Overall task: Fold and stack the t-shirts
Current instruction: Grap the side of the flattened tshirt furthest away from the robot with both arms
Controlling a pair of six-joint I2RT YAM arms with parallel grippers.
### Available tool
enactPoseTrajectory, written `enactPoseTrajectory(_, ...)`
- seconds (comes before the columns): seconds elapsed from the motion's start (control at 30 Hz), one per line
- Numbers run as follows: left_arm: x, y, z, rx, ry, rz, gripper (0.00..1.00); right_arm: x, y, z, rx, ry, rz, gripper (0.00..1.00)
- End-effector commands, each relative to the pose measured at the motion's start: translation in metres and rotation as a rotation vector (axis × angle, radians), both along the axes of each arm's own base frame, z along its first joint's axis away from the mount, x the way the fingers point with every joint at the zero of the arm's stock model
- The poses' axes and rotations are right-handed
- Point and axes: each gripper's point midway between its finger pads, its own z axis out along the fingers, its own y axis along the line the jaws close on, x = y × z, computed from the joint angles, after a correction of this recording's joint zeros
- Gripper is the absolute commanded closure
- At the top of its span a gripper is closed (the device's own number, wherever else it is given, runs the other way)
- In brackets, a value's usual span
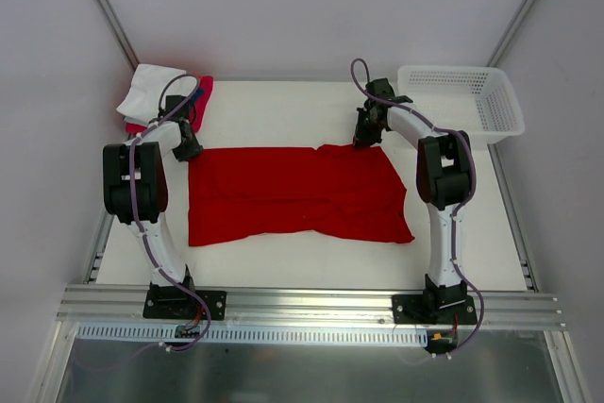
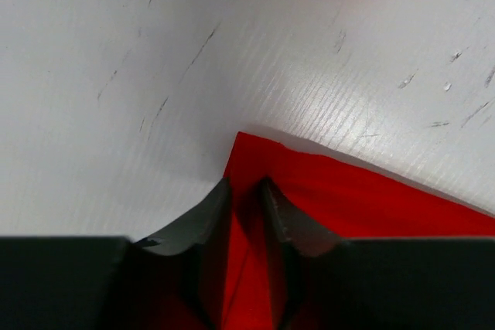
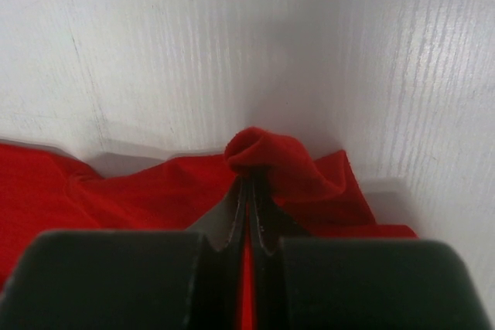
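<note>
Red t-shirt flat on table; fold step, 2 far-edge pinches. Right gripper clamped on bunched cloth. Left gripper jaws narrowly apart astride corner, grip unconfirmed. Next, likely: secure left, lift both evenly.

Left jaws narrowly parted, right jaws clamped tight

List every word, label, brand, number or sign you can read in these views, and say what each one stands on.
No text can be read in any view.
The red shirt, folded shirts, basket and table show no print.
Any marking on the arm bases is too small to read.
</note>
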Motion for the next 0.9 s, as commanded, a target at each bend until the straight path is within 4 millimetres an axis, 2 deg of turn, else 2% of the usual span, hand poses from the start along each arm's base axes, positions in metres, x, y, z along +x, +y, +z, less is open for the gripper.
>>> enactPoseTrajectory(0.0,0.001,0.006,0.018,0.02,-0.038,0.017,0.8,0.002,-0.003,0.03,0.0,-0.058,0.005,0.99)
enactPoseTrajectory(0.27,0.006,0.007,0.019,0.026,-0.044,0.02,1.0,0.001,-0.004,0.03,-0.003,-0.058,0.008,1.0)
enactPoseTrajectory(0.43,0.007,0.009,0.02,0.034,-0.047,0.03,1.0,0.002,-0.005,0.034,-0.008,-0.07,0.009,1.0)
enactPoseTrajectory(0.67,0.005,0.006,0.054,0.046,-0.148,0.046,1.0,0.003,-0.006,0.049,-0.009,-0.093,0.01,1.0)
enactPoseTrajectory(0.87,0.005,-0.014,0.082,0.061,-0.221,0.008,1.0,-0.005,-0.008,0.068,-0.013,-0.117,0.015,1.0)
